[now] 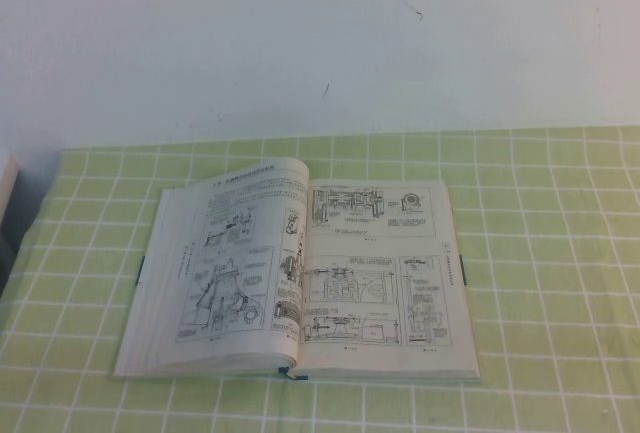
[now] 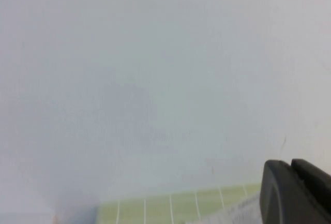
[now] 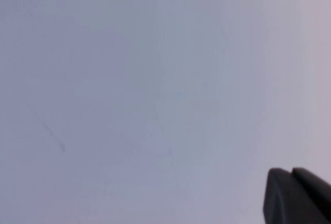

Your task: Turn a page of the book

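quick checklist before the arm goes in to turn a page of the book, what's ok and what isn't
1. Book lies open and flat on the green checked cloth: ok.
2. Right-hand page lies flat, nothing resting on it: ok.
3. Left-hand leaf bulges upward near the spine, so it may spring back: not ok.
4. Right end effector shows only in its wrist view, aimed at the bare wall, away from the book; shut: ok for a start pose.
5. Left end effector shows only in its wrist view, aimed at the wall, fingers together, holding nothing: ok.
6. Whether either arm has a free path to the page edge: cannot tell.
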